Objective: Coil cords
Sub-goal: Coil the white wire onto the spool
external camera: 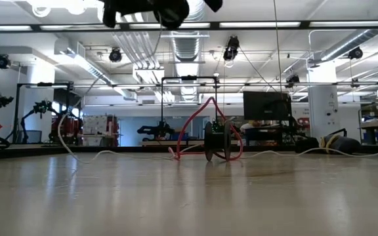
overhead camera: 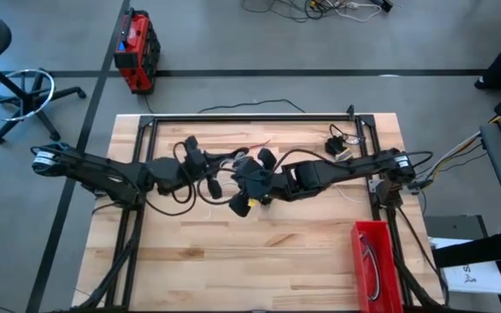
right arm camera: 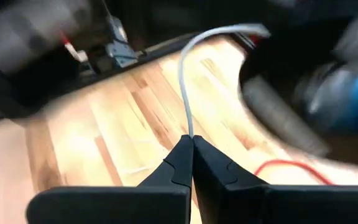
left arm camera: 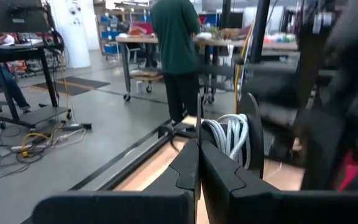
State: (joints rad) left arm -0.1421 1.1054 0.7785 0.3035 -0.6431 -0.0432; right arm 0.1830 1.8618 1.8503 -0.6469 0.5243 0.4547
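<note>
Pinching the white cord (right arm camera: 185,93) between closed fingers, the right gripper (right arm camera: 192,142) hangs above the table (overhead camera: 259,269) centre. At its nine o'clock the left gripper (left arm camera: 199,144), fingers together, holds white loops (left arm camera: 229,134). A red cord (external camera: 195,124) lies behind.

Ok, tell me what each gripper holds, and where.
Right gripper pinches the white cord along its free length. Left gripper is shut beside a white coil; its hold cannot be told.
</note>
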